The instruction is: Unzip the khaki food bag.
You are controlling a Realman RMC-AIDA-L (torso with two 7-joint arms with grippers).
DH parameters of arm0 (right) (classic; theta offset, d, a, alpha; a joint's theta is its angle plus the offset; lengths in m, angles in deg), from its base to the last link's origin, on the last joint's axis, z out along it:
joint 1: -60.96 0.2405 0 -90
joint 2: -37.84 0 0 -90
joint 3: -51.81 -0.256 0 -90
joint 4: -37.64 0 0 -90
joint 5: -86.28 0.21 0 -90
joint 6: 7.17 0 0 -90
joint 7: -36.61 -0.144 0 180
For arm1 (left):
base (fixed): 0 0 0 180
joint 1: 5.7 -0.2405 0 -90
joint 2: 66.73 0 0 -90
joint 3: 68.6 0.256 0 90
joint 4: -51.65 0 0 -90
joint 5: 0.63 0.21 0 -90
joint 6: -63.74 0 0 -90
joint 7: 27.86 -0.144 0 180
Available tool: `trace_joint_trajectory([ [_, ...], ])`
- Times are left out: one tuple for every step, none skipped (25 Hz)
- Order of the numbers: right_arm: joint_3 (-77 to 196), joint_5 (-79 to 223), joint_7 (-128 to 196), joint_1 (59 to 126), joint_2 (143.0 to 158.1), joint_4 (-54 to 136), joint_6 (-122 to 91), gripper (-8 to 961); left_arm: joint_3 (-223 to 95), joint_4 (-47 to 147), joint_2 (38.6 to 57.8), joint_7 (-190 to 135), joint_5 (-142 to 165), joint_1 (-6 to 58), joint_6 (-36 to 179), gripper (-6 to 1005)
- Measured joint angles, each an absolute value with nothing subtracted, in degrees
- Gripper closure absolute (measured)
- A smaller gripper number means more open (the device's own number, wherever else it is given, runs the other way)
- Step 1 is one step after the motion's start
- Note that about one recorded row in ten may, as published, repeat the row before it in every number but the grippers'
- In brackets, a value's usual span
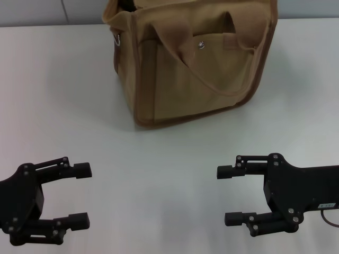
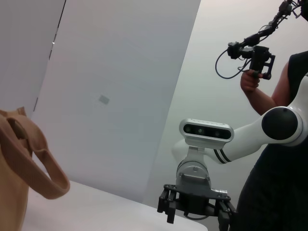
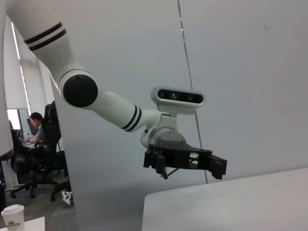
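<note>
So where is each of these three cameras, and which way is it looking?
Head: looks down at the table, the bag and both open grippers, left and right.
Left wrist: looks sideways at the bag's handle and the right gripper.
Right wrist: looks sideways at the left gripper.
Shared: the bag, in head and left wrist.

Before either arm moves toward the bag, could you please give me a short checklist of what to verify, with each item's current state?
1. Left tool open and holding nothing: ok.
2. Right tool open and holding nothing: ok.
3. Bag upright on the table: ok.
4. Table between both tools and the bag bare: ok.
5. Zipper pull located: cannot tell; the bag's top runs out of the head view.
6. Strap handles off the top: the near one hangs down the front; the other, cannot tell.
</note>
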State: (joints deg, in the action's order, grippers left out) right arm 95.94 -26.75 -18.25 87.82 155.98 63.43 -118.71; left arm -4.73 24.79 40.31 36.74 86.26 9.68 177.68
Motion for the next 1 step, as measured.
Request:
trace_joint_trajectory([
  [95.97, -26.75, -18.40, 87.95, 155.98, 63.44, -118.72, 221, -4.74, 24.78, 40.31, 36.76, 86.27, 9.82, 177.70, 142],
])
